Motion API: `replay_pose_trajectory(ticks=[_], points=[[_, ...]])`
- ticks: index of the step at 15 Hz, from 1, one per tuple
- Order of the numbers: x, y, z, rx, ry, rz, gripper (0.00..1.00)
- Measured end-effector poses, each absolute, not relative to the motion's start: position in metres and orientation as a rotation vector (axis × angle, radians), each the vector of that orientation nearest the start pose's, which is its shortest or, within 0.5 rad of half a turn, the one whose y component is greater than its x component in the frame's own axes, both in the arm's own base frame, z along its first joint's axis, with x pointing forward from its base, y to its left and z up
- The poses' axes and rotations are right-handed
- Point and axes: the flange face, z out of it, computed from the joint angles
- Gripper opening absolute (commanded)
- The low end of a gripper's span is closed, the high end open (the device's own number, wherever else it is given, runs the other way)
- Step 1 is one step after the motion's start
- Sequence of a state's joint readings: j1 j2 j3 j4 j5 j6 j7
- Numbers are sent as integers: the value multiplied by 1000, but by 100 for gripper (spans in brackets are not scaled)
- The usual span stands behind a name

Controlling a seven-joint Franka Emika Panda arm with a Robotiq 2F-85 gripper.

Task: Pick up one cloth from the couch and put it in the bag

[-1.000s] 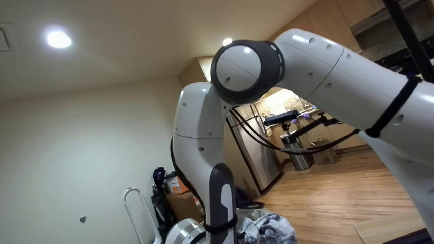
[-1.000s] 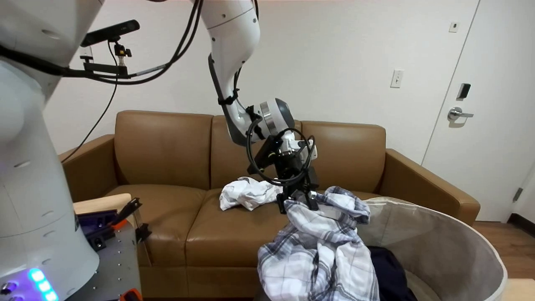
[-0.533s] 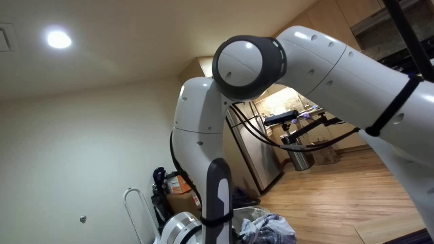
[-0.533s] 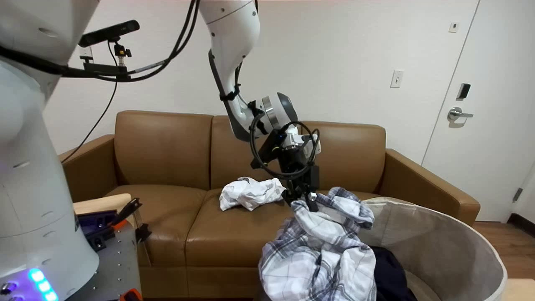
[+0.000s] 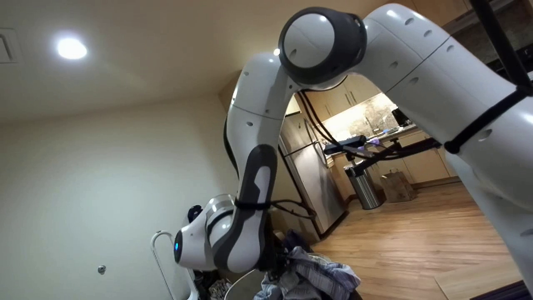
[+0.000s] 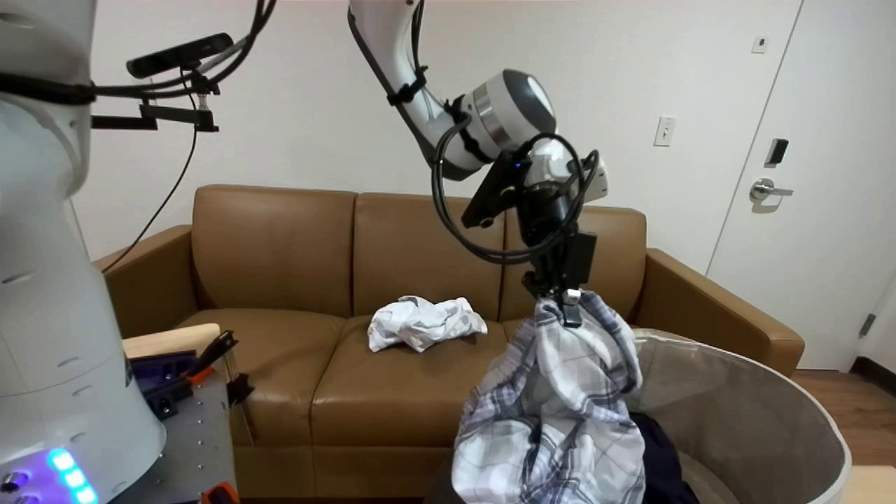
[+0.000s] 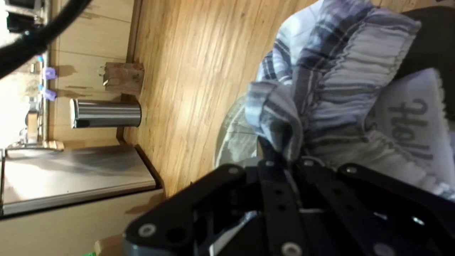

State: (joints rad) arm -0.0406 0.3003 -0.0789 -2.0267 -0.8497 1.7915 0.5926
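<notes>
A white-and-grey plaid cloth [image 6: 553, 427] hangs in creased folds from my gripper [image 6: 568, 316], whose jaws are shut on its top edge. In the wrist view a pinched fold of the plaid cloth [image 7: 330, 81] runs down between the fingertips at the gripper [image 7: 286, 161]. The bag [image 6: 749, 392], wide and light grey, stands right of the cloth; the lower folds cover its near left part, so I cannot tell how far they lie inside. On the couch [image 6: 378, 406] rests a crumpled white cloth [image 6: 423, 323], away from the gripper.
Dark fabric [image 6: 661, 462] lies inside the bag. At the left, beside the robot base, a stand [image 6: 196, 434] carries clamps and a purple tray. The couch's right arm [image 6: 721, 308] rises behind the bag. A steel bin [image 7: 106, 113] stands on the wooden floor farther off.
The jaws have closed on the plaid cloth. The gripper has risen and moved right in an exterior view, pulling the cloth's top up. The white cloth stays put.
</notes>
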Motion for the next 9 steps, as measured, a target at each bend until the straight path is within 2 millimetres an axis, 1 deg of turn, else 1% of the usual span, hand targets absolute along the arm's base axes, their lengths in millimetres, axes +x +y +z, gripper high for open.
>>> replay_pose_trajectory(ticks=[1,2,3,4,5,6,8,9], points=[[538,-146,309,2243,-383,-344,6],[540,-161,321,2270,-446,-313,5],[544,-173,326,2296,-497,-283,6],[549,-178,323,2325,-523,-266,5],[555,-177,312,2360,-522,-265,24],[561,-170,294,2405,-490,-281,32],[569,-147,246,2480,-410,-349,44],[570,-136,224,2502,-360,-397,51]])
